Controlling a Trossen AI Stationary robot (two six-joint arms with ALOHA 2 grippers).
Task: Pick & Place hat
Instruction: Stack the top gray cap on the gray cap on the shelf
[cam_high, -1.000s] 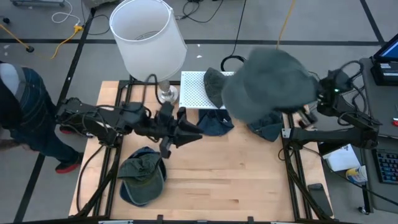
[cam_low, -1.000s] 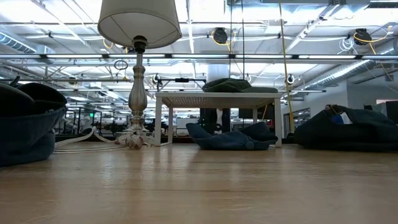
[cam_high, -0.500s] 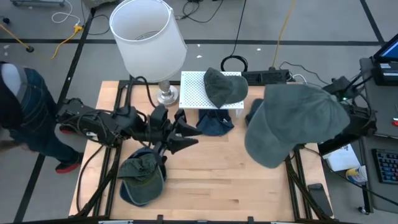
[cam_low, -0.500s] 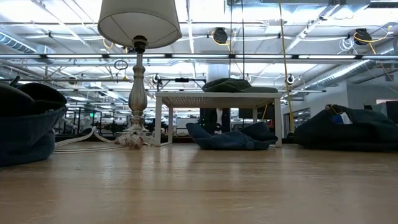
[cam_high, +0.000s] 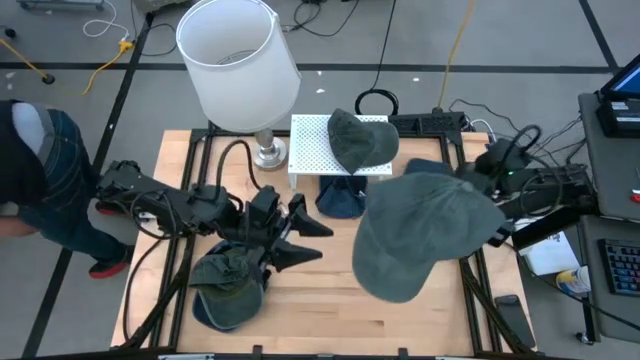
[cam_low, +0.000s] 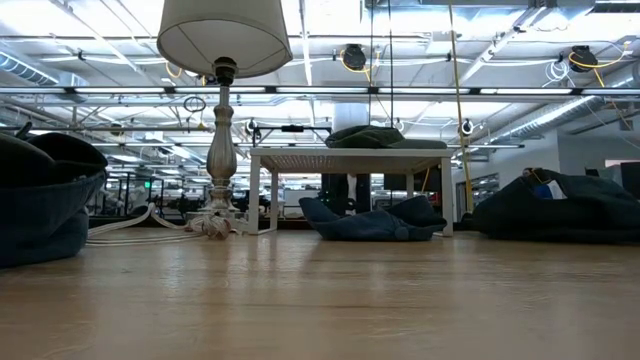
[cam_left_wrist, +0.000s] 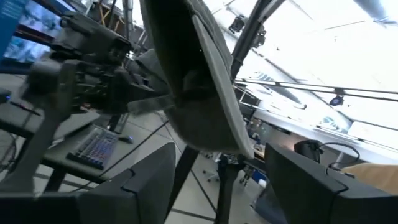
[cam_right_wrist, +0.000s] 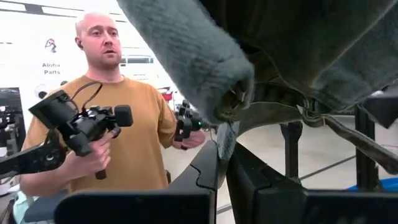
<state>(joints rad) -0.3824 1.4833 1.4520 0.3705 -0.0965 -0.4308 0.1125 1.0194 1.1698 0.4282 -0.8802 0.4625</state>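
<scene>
Right gripper holds a grey hat above the table.

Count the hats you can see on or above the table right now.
5: one held up by the right gripper, one on the white stand, one under it, one behind the held hat, one at the front left. More may be hidden.

I see a grey-green hat over my pale wood-grain worktop. A darker olive cap sits on the white perforated stand, with a navy blue one beneath it. The lamp has a white shade and silvery base. A person beyond wears a mustard-orange shirt. Both arms are black.
</scene>
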